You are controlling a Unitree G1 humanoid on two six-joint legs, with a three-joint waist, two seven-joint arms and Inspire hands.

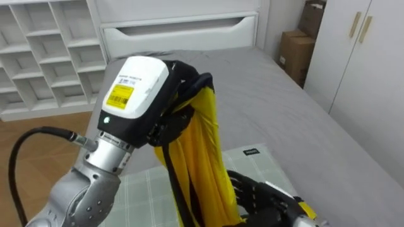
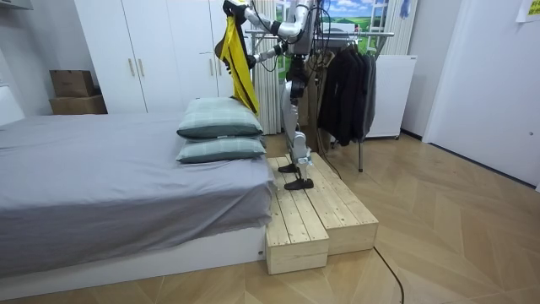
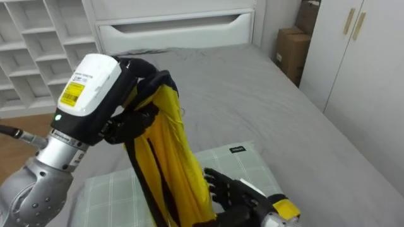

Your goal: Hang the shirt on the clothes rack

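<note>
Over the bed (image 1: 284, 113), left hand (image 1: 145, 88) gripping yellow garment (image 1: 202, 151)

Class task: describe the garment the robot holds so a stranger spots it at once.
Find the grey bed, then the two stacked pillows at its end. Above them, a yellow garment with black trim hangs from the left robot hand; unlike the dark clothes on the rack behind, it is bright yellow.
</note>
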